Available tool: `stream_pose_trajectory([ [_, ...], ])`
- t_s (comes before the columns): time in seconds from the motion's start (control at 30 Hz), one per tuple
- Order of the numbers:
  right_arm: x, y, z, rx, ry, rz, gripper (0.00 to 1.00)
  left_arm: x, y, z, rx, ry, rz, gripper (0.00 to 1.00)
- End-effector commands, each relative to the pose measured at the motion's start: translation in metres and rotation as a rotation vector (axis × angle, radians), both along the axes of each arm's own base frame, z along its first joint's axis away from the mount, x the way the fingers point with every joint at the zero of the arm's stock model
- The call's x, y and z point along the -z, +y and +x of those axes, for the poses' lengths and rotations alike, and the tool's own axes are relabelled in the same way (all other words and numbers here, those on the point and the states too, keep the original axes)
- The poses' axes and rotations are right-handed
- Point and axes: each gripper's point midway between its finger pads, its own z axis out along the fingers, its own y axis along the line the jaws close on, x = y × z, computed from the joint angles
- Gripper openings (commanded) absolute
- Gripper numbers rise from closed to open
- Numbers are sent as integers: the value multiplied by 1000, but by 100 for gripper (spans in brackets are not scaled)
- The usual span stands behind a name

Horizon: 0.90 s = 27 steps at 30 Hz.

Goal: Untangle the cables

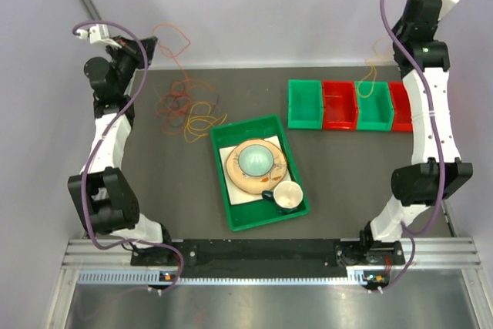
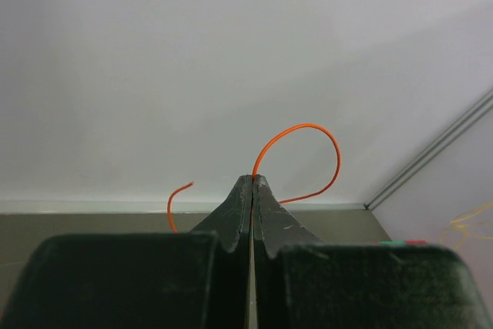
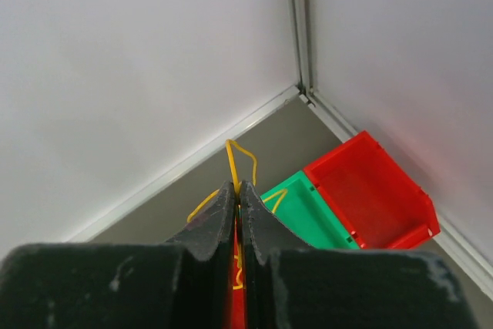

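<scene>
2 tools (image 2: 253,181) (image 3: 237,186) tight on cables (image 2: 336,161) (image 3: 230,156)

Top cam: high behind the arm bases (image 1: 150,250), looking down on the whole dark grey bench (image 1: 339,167). Wrist cams look close along their grippers: left gripper (image 2: 253,182) at the far wall (image 2: 231,52), right gripper (image 3: 237,186) into the far-right corner. Overlap with top: thin orange cable (image 2: 308,125) left, thin yellow cable (image 3: 229,159) and red plastic bin (image 3: 370,190) right.

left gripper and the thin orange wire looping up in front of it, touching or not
Touching. The left wrist view shows the thin orange wire rising straight out of the shut tips of the left gripper, pinched between them.
</scene>
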Motion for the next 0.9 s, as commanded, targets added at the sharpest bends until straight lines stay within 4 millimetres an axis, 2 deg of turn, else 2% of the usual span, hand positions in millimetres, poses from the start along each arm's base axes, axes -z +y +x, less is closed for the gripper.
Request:
stream_pose_trajectory([
  [0.0, -50, -17, -20, 71, -99, -63, 0, -20, -10, -17, 33, -66, 30, 0],
  [0.13, -54, -46, -25, 162, -91, -110, 0, -19, -15, -18, 54, -62, 38, 0],
  [0.27, -46, -74, -24, 260, -41, -196, 0, -13, -19, -18, 87, -40, 40, 0],
  [0.53, -28, -112, -23, 407, 61, -346, 0, 2, -30, -12, 138, 5, 43, 0],
  [0.57, -30, -115, -22, 421, 63, -370, 0, 9, -31, -10, 144, 37, 43, 0],
  [0.77, 1, -133, -20, 425, 94, -329, 0, 11, -33, -10, 146, 52, 53, 0],
  [0.87, 35, -142, -17, 422, 138, -306, 0, 12, -37, -11, 155, 69, 55, 0],
])
